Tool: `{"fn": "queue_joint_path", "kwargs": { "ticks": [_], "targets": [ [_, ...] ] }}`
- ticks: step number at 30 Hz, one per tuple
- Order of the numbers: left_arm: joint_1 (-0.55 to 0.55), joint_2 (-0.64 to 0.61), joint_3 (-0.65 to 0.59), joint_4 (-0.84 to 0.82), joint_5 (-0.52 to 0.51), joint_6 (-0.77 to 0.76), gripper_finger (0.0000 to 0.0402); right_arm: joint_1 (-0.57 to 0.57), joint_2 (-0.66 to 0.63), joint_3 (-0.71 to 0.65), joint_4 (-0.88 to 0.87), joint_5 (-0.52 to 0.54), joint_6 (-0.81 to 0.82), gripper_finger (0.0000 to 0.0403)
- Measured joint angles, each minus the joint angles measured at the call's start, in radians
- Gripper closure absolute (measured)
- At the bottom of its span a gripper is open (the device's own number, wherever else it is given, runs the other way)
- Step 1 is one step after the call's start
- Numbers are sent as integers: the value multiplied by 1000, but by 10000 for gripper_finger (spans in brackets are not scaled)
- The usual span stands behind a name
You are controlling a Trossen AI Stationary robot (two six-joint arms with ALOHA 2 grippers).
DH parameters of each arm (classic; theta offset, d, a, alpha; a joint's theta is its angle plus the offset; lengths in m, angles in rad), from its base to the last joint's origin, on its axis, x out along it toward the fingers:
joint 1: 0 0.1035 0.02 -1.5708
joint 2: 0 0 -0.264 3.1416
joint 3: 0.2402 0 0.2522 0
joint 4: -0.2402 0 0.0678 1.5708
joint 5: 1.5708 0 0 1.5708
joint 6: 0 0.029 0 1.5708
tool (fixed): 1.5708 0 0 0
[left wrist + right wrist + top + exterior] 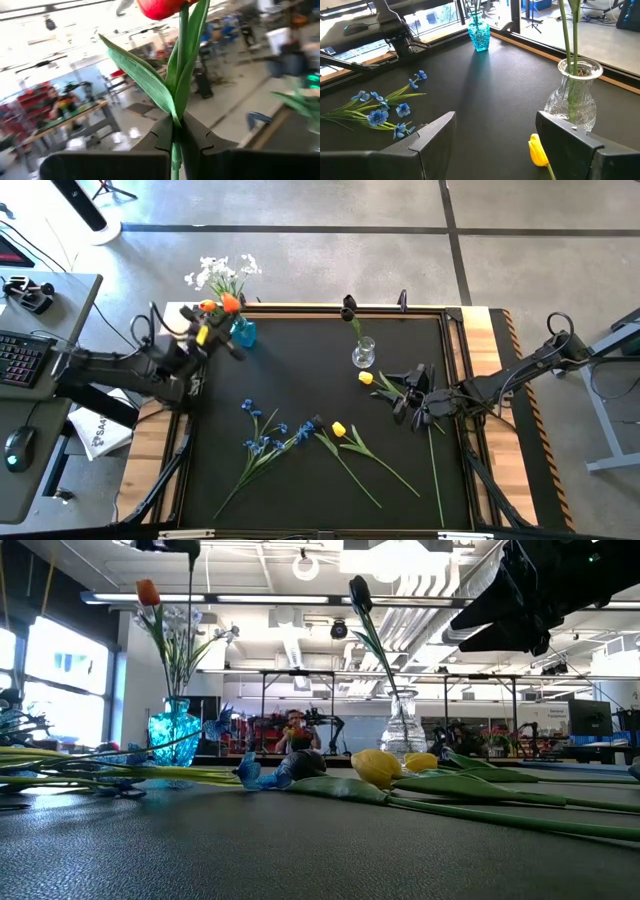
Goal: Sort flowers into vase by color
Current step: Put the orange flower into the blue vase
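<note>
Your left gripper (175,137) is clamped shut on the stem of an orange-red tulip (229,303), up at the far left corner of the mat (300,380) over the blue vase (243,332). In the left wrist view the stem stands upright between the fingers (161,134), long axis crosswise to the gripper, head up. The bloom is cut off at the frame edge there, and the stem's lower end runs out of the frame below the fingers. White sprays (222,272) already stand in the blue vase, leaning out past the table's far edge. From above, the blue vase's mouth is covered by the gripper and tulip, so you can't tell whether the stem is inside it.

Your right gripper (413,402) hangs with its jaws wide and nothing between them, near the right side of the mat, just beside the clear vase (363,354). That vase holds a dark tulip (348,305); its stem tilts toward the far edge, head up. A yellow tulip (366,378) lies next to the gripper, head toward the clear vase, its stem mostly hidden under the fingers.

On the near half of the mat:
- Blue sprays (265,435) lie flat, stems running toward the near left, blooms toward the centre.
- Second yellow tulip (339,429) lies flat, stem trailing toward the near right.
- Another dark bloom seems to lie beside it, hard to make out against the mat.
</note>
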Motion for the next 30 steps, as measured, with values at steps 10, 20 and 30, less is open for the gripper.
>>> {"fn": "queue_joint_path", "kwargs": {
  "ticks": [10, 20, 30],
  "targets": [
    [295, 0, 0, -157, 188, -241, 398, 0, 0, 0, 0, 0, 0, 133],
    [448, 45, 0, -218, 195, -365, 395, 0, 0, 0, 4, 0, 0, 133],
    [519, 45, 25, -347, 197, -517, 376, 0, 0, 0, 4, 0, 0, 133]
  ]
}}
